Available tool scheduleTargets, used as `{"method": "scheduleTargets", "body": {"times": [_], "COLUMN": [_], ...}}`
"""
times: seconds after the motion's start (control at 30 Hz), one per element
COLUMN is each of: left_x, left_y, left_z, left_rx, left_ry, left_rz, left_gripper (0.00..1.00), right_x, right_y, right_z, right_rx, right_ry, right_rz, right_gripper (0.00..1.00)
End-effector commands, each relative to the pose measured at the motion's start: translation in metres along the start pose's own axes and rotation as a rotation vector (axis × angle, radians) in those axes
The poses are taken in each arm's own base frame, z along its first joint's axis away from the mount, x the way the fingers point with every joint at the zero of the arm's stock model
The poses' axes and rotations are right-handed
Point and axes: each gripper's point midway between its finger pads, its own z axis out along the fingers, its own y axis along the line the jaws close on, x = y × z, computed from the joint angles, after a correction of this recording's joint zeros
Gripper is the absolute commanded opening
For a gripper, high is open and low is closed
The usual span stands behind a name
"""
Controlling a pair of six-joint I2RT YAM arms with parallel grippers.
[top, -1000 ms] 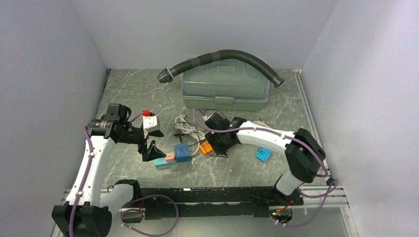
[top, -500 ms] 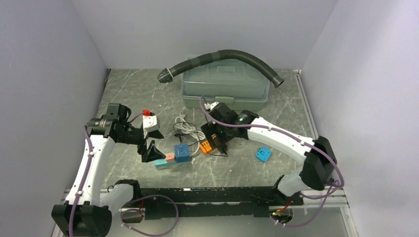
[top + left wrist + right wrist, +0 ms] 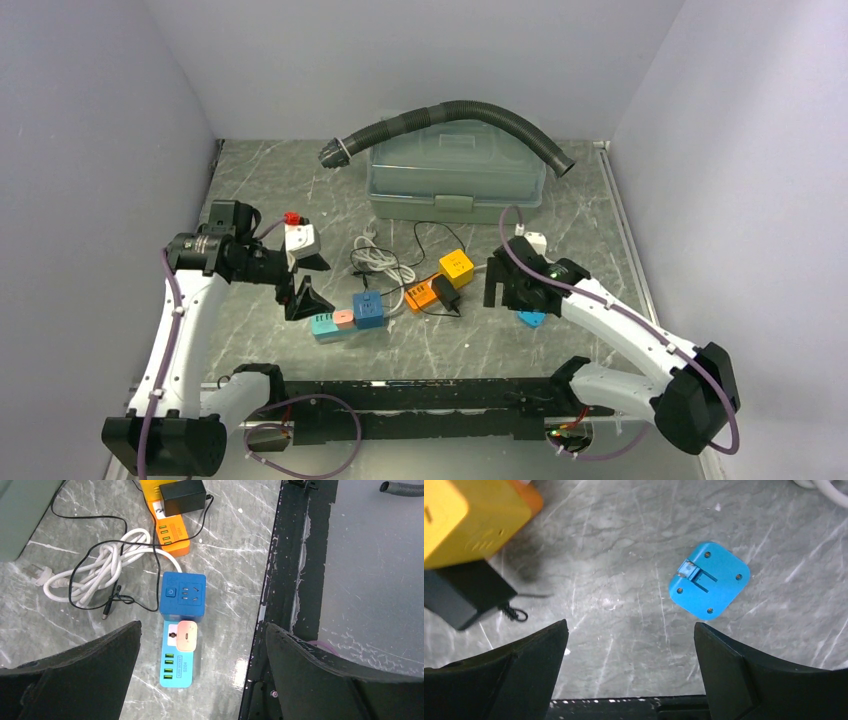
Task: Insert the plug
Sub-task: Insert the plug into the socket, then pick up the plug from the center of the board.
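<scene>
**Counting strips, plug and grippers**

Two power strips lie here: an orange strip (image 3: 172,535) and a teal strip (image 3: 177,672). One black plug (image 3: 182,496) appears seated in the orange strip. The left gripper (image 3: 303,281) and right gripper (image 3: 631,630) gape wide, empty. Since a second ago, the right gripper has drawn back from the plug to above one blue plate (image 3: 709,580).

Whole desk (image 3: 260,190) viewed from above, near edge lowest in frame. Both wrist views aimed down at desk, the right one steeply and close. Black adapter (image 3: 182,496) shared by all three.
</scene>
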Motion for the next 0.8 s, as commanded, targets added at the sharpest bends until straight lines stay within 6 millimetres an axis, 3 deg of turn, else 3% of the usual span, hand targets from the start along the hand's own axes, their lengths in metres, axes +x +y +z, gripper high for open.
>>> {"method": "scheduleTargets", "body": {"times": [0.0,0.17,0.37,0.7,0.77], "left_x": [-0.014,-0.013,-0.015,-0.015,-0.015], "left_y": [-0.01,-0.01,-0.011,-0.008,-0.007], "left_z": [-0.004,-0.003,-0.005,-0.005,-0.005], "left_rx": [0.011,0.001,0.009,-0.002,0.0], "left_ry": [-0.042,-0.046,-0.041,-0.041,-0.037], "left_rz": [0.016,0.027,0.039,0.059,0.057], "left_gripper": [0.99,0.99,0.99,0.99,0.99], "right_x": [-0.012,0.011,0.018,0.011,0.011], "right_y": [-0.007,-0.023,-0.039,-0.046,-0.045], "right_z": [0.007,0.034,0.058,0.079,0.081], "right_rx": [0.072,0.155,0.199,0.204,0.191], "right_ry": [-0.025,0.043,0.09,0.07,0.068], "right_rz": [0.25,0.407,0.449,0.415,0.394], "right_gripper": [1.0,1.0,1.0,1.0,0.93]}}
